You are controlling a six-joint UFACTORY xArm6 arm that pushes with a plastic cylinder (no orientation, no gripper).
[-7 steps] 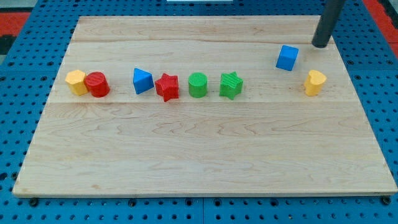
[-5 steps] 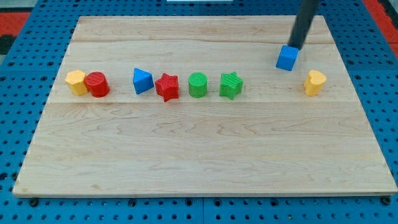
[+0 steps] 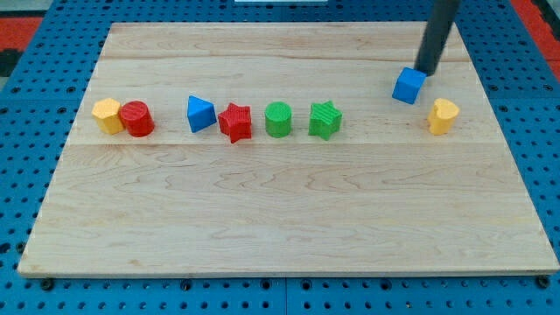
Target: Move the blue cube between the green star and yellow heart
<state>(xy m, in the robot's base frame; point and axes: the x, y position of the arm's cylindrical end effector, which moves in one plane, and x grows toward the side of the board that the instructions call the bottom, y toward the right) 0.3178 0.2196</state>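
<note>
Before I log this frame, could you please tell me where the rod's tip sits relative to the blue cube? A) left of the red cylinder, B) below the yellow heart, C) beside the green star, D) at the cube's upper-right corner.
D: my tip stands at the upper-right corner of the blue cube, far from the green star and above the yellow heart.

A pale wooden board [image 3: 289, 219] lies on blue perforated panels [image 3: 26, 175].

No text, label, brand, number or sign can be read on the wooden board [image 3: 289, 201], the coloured blocks or the blue pegboard [image 3: 26, 175] around it.
</note>
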